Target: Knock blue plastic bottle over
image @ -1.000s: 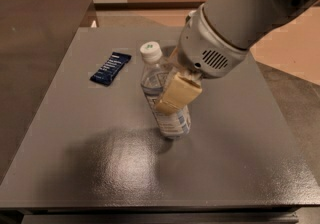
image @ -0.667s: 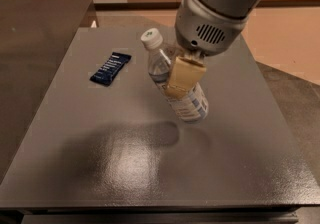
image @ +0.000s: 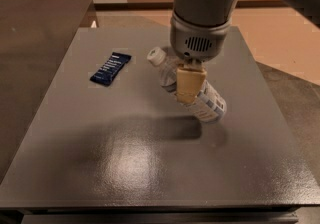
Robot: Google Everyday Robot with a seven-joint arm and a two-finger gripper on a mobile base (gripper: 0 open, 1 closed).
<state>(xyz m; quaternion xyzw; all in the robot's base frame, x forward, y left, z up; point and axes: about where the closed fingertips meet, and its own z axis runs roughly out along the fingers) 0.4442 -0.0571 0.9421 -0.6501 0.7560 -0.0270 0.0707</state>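
The blue plastic bottle (image: 209, 106) is tipped far over above the grey table (image: 125, 168). Its white cap (image: 156, 56) points up and to the left, and its labelled base is low to the right, near the tabletop. It is held at a tilt in my gripper. My gripper (image: 188, 90) hangs straight down from the big grey wrist (image: 200, 28), with its beige tip closed around the middle of the bottle. It hides part of the bottle's body.
A flat dark blue snack wrapper (image: 110, 68) lies on the table to the left of the bottle. A dark brown surface (image: 35, 38) adjoins the table on the left. Tan floor (image: 285, 33) shows beyond the right edge.
The bottle stood upright a second ago and has tilted, cap to the left and base swung right. My gripper moved right and farther back with it.
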